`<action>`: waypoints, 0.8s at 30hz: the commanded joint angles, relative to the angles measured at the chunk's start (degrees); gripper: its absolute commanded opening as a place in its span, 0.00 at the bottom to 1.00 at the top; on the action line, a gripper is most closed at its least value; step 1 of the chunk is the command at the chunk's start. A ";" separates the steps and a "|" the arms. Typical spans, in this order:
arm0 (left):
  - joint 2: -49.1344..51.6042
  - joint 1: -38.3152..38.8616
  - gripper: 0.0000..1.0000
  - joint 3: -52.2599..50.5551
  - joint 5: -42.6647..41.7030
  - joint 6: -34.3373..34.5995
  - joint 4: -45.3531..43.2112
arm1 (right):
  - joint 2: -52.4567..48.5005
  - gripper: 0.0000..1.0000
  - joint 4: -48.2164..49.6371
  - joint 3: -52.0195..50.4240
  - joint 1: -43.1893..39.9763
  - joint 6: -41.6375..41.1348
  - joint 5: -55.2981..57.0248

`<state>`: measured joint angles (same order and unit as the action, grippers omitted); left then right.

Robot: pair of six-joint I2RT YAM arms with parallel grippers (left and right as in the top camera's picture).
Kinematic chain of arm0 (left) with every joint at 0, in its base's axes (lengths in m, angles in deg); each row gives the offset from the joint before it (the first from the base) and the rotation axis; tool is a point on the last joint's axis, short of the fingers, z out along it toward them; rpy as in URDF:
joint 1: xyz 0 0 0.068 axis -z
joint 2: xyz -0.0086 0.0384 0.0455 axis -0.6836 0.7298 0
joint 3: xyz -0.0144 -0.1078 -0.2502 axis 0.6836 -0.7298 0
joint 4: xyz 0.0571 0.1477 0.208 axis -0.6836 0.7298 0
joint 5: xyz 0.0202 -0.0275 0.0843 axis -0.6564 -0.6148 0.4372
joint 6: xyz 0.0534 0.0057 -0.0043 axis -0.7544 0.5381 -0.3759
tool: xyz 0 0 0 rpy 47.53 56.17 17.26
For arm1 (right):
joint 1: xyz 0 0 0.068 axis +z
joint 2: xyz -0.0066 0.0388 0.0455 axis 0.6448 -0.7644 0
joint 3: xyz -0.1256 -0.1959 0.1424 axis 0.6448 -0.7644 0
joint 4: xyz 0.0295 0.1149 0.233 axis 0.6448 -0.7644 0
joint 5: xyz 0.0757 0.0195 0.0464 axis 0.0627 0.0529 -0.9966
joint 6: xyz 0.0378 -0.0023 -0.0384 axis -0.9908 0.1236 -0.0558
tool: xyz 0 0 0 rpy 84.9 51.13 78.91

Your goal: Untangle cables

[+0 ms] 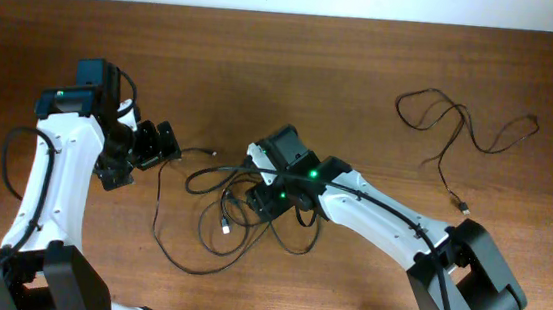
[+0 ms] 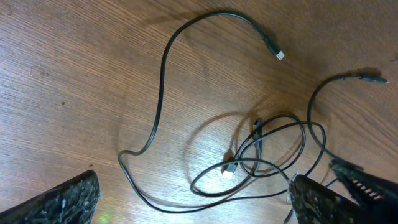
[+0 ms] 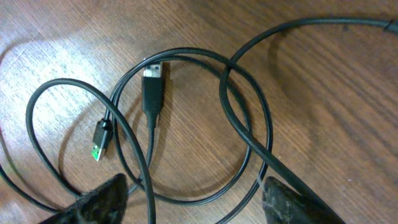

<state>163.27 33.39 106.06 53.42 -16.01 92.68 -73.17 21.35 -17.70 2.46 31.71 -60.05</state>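
A tangle of thin black cables [image 1: 227, 206] lies at the table's middle. My left gripper [image 1: 169, 146] hovers just left of it, open wide. In the left wrist view the loops [image 2: 267, 149] and a small plug [image 2: 230, 169] lie ahead of the left gripper [image 2: 193, 208], and one long strand ends in a plug [image 2: 278, 55]. My right gripper [image 1: 257, 202] is over the tangle, open. In the right wrist view the right gripper [image 3: 196, 202] straddles several loops, with a USB plug [image 3: 153, 78] and a green-tipped plug [image 3: 101, 140] ahead; nothing is clamped.
A separate black cable [image 1: 460, 126] lies spread out at the back right, its plug [image 1: 463, 206] near my right forearm. The wooden table [image 1: 294, 66] reaches to a pale wall at the back.
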 commanded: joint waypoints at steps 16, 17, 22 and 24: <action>0.04 -0.17 0.99 -0.15 -0.59 0.57 -0.11 | -2.49 0.89 -2.56 5.42 -2.16 10.47 0.46; 0.04 -0.17 0.99 -0.15 -0.59 0.59 -0.11 | -2.49 0.89 -3.96 5.42 -2.12 10.47 -1.90; 0.04 -0.17 0.99 -0.15 -0.59 0.57 -0.11 | -2.51 0.89 -12.76 5.42 -2.14 10.49 -19.06; 0.04 -0.17 0.99 -0.15 -0.59 0.57 -0.11 | -2.51 0.89 -13.00 5.42 -2.14 10.49 -23.74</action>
<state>163.27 33.39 106.06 53.42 -16.01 92.64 -75.38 8.69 -12.95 0.23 41.72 -73.86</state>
